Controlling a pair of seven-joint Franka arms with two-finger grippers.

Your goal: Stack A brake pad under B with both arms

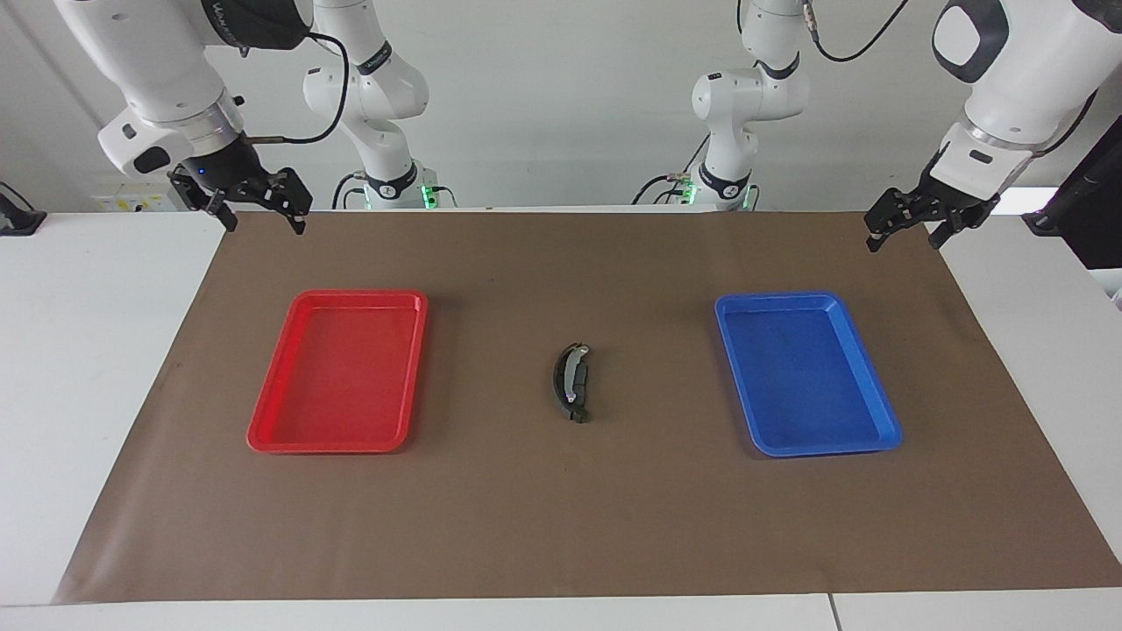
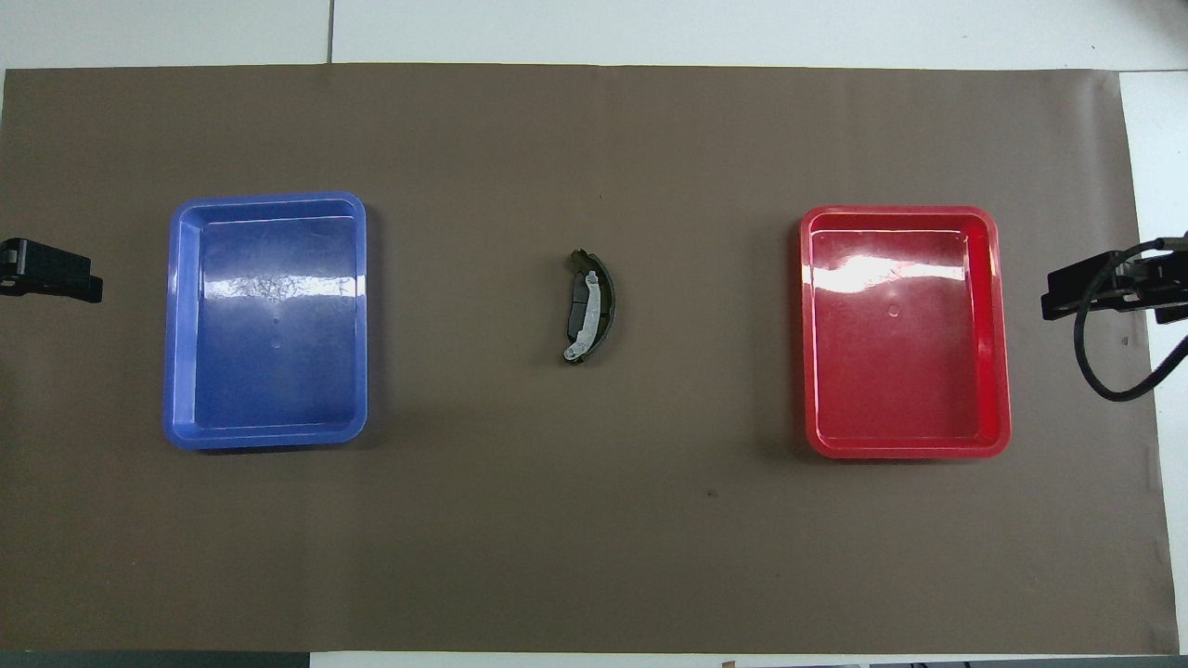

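B (image 1: 561, 386), the long black crescent with a lighter grey strip, lies on the brown mat in the middle of the table between the two trays; it also shows in the overhead view (image 2: 605, 301). The short dark grey brake pad A (image 1: 584, 379) shows at the inner side of the arc, partly covered by B's strip (image 2: 577, 299). My left gripper (image 1: 907, 230) hangs open and empty over the middle of the mat's edge at the left arm's end (image 2: 51, 274). My right gripper (image 1: 259, 210) hangs open and empty over the middle of the edge at the right arm's end (image 2: 1086, 292). Both are well away from the pieces.
A blue tray (image 1: 741, 308) lies toward the left arm's end (image 2: 269, 200) and a red tray (image 1: 263, 438) toward the right arm's end (image 2: 900, 213); nothing lies in either. The brown mat (image 1: 561, 526) covers most of the white table.
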